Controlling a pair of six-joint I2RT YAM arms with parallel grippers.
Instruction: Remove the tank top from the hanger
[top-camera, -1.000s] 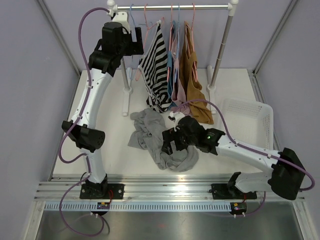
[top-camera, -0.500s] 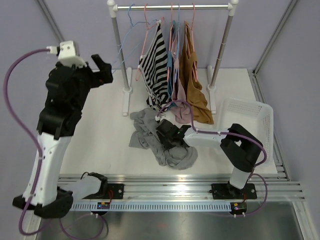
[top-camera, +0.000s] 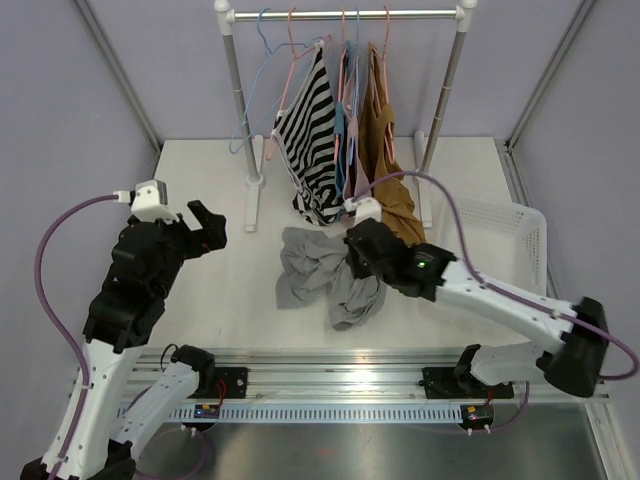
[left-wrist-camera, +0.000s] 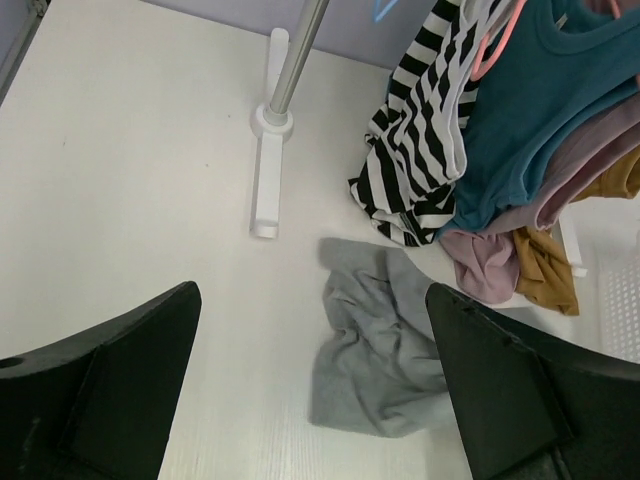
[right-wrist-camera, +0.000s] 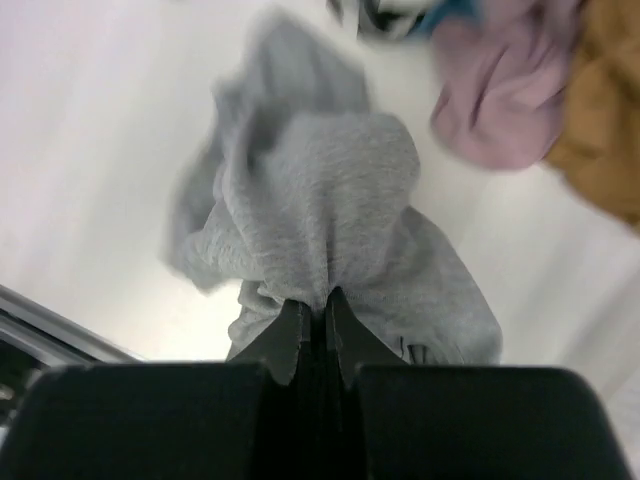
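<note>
Now | right gripper (right-wrist-camera: 318, 300) pinches grey tank top (right-wrist-camera: 330, 190) | left gripper (left-wrist-camera: 310, 300) spread wide | we carry it low, clear of hanging clothes (top-camera: 322, 140).

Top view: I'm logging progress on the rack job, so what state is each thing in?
grey top: taken down, bunched, pinched.
right gripper: shut on grey top.
left gripper: open, holding nothing.
striped top: hung up.
teal top: hung up.
brown top: hung up.
</note>
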